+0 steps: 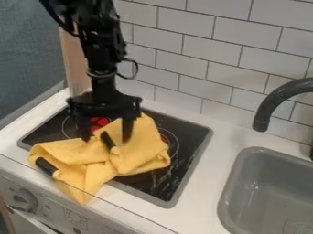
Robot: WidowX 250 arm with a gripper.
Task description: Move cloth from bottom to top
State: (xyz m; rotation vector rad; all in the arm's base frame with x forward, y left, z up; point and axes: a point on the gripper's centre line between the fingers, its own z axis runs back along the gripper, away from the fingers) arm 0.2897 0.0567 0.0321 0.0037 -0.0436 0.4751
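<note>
The yellow cloth lies crumpled over the front left part of the black stove top, with one corner drooping past the counter's front edge. Two short dark pieces poke out among its folds, one near its middle and one at its left end; what they belong to is hidden. My gripper hangs over the back left of the stove, its fingers spread wide and pointing down. The right finger overlaps the cloth's upper part, while the left one is by its upper left edge. Whether they touch it, I cannot tell.
A grey sink is set into the counter at the right, under a dark curved faucet. White wall tiles rise behind the stove. A control knob is on the front panel at lower left.
</note>
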